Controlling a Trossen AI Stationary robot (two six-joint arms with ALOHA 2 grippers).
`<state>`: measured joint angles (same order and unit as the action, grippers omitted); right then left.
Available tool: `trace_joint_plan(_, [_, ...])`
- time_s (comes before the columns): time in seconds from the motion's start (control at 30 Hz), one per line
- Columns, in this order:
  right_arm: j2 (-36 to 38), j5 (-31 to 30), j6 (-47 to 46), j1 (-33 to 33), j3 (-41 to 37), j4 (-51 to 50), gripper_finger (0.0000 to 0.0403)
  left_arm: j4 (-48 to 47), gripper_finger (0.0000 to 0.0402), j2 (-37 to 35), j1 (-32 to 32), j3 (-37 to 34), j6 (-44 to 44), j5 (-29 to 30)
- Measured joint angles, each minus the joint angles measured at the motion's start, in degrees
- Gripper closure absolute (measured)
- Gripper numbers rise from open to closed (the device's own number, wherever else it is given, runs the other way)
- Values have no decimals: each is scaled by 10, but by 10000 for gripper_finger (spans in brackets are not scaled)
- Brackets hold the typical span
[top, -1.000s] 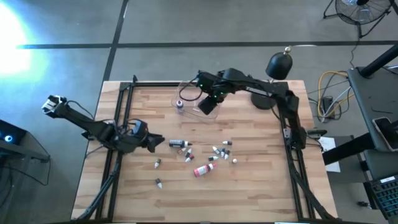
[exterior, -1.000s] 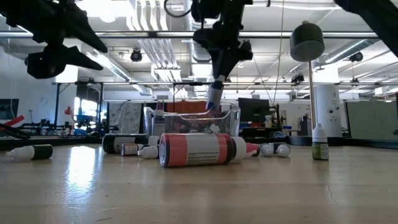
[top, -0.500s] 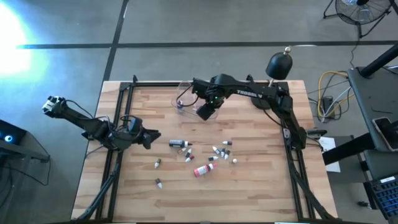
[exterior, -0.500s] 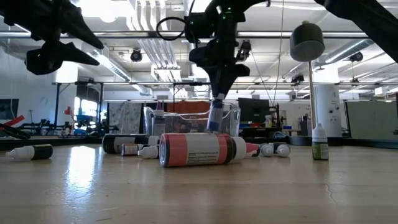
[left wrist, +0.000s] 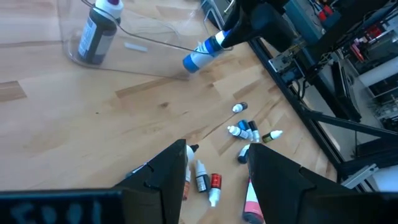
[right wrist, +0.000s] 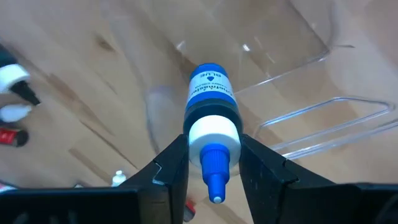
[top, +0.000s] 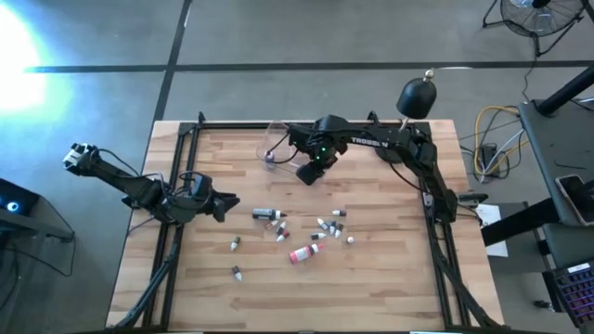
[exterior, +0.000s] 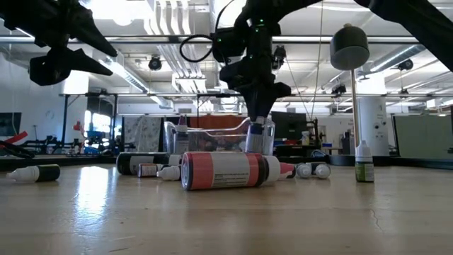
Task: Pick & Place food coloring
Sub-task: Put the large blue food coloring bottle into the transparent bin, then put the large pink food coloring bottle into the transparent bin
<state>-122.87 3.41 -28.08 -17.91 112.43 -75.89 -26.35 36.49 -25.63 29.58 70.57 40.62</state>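
The right gripper (right wrist: 213, 163) has its two fingers (right wrist: 169, 168) clamped on the white collar of a blue food coloring bottle (right wrist: 211, 118), cap end toward the wrist and base pointing down at the clear plastic tub (top: 278, 144). In the high view this gripper (top: 309, 168) sits at about twelve o'clock from the table's centre, just at the tub's near-right edge; the low view shows the bottle (exterior: 256, 131) hanging near upright at the tub's wall (exterior: 219, 134). One dark bottle (left wrist: 98, 34) already stands inside the tub. To finish the placing well, I judge the base should be carried clear over the rim before the fingers part, and lowered close to the floor of the tub so the bottle does not bounce out or knock the dark one over. The remaining bottles (top: 311, 232) lie scattered around the table's centre toward six o'clock, the large pink-red one (top: 303, 253) among them. The left gripper (top: 221, 204) waits at nine o'clock above the wood, its fingers (left wrist: 163, 177) slightly apart and empty.
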Motion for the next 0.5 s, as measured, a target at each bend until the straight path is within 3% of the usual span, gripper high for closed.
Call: trace_joint_plan(0.5, [2,-7,-15,0,-5,14,205,-3,255,0,0,0,-1,0])
